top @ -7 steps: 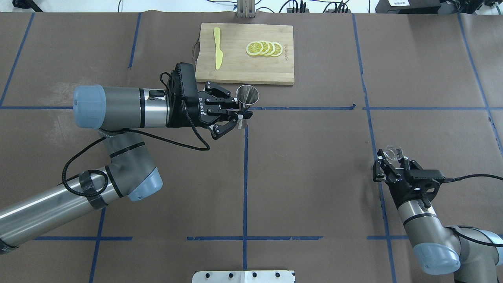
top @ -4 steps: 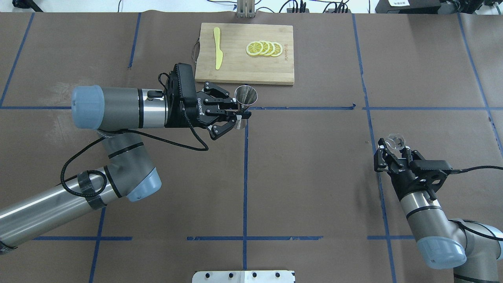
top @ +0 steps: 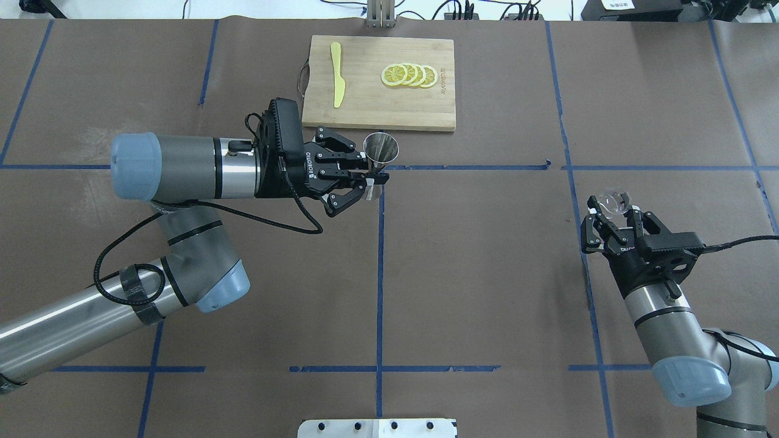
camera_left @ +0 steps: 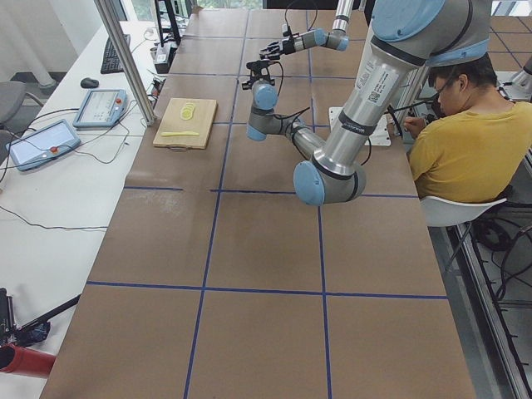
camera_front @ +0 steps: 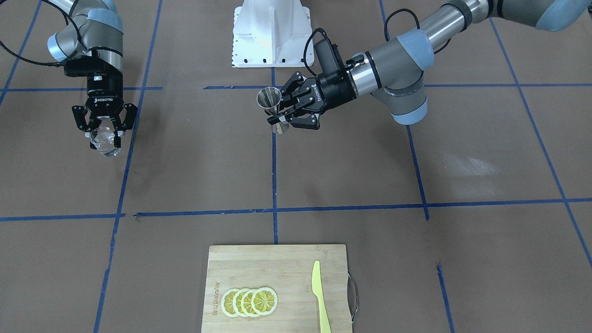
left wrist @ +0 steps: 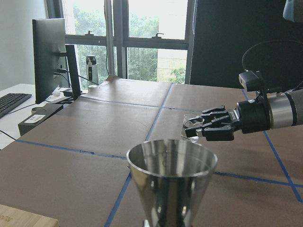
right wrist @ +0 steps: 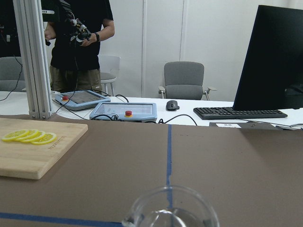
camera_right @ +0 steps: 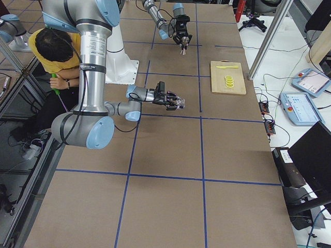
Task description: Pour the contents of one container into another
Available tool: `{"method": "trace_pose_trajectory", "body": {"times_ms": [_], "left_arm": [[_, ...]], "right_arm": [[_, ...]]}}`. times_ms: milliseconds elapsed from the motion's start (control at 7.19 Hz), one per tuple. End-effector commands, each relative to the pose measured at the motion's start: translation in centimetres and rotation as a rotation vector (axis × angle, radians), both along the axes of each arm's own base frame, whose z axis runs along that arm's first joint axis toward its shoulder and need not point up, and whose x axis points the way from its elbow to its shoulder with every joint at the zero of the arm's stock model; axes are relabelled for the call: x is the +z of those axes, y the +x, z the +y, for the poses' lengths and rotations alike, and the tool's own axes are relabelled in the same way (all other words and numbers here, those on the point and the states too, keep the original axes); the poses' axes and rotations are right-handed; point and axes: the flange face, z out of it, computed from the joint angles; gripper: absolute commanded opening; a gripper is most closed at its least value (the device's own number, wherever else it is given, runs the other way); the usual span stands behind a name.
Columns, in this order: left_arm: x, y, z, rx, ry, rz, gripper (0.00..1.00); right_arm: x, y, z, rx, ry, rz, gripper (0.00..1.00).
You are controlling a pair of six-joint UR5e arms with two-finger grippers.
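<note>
The steel hourglass jigger (top: 381, 149) is held off the table, upright and mouth up, just in front of the cutting board. My left gripper (top: 372, 177) is shut on its narrow waist; the front-facing view shows the same jigger (camera_front: 270, 100) and left gripper (camera_front: 280, 122). It fills the bottom of the left wrist view as a jigger (left wrist: 171, 178) that looks empty. Far to the right, my right gripper (top: 616, 213) is shut on the small clear glass cup (top: 614, 201), also lifted off the table. The glass cup (camera_front: 105, 141) stays upright; its rim (right wrist: 170, 207) shows in the right wrist view.
A wooden cutting board (top: 377, 106) lies at the far centre with lemon slices (top: 409, 75) and a yellow knife (top: 336, 73). A white base plate (top: 377, 427) sits at the near edge. A seated person (camera_left: 465, 141) is beside the robot.
My right gripper has carried the glass cup farther from the robot's base and a little higher. The left gripper with the jigger has barely shifted.
</note>
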Motion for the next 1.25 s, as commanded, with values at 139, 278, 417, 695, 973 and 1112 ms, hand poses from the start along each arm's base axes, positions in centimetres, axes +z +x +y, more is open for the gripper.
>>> {"method": "trace_pose_trajectory", "body": {"times_ms": [139,278,417,695,973,1112], "left_arm": [[0.0,0.0,0.0,-0.005,-0.003,0.0,0.0],[0.0,0.0,0.0,-0.005,-0.002,0.001,0.0],[0.1,0.0,0.0,-0.006,-0.001,0.001,0.0],[0.6,0.1,0.1,-0.01,0.009,-0.008,0.0],[0.7,0.4,0.2,-0.015,0.014,-0.013,0.0],[0.7,0.4,0.2,-0.015,0.014,-0.013,0.0]], "right_arm": [[-9.2,-2.8,-0.9,-0.024,0.098,0.027,0.0],[-11.3,-4.1,-1.0,-0.069,0.103,-0.015,0.0],[-14.1,-4.8,-2.8,-0.133,0.106,-0.059,0.0],[-18.1,-3.5,-5.2,-0.193,0.101,0.129,0.0],[-22.2,-2.0,-5.6,-0.188,0.088,0.163,0.0],[-26.2,-2.3,-5.8,-0.187,0.083,0.173,0.0]]}}
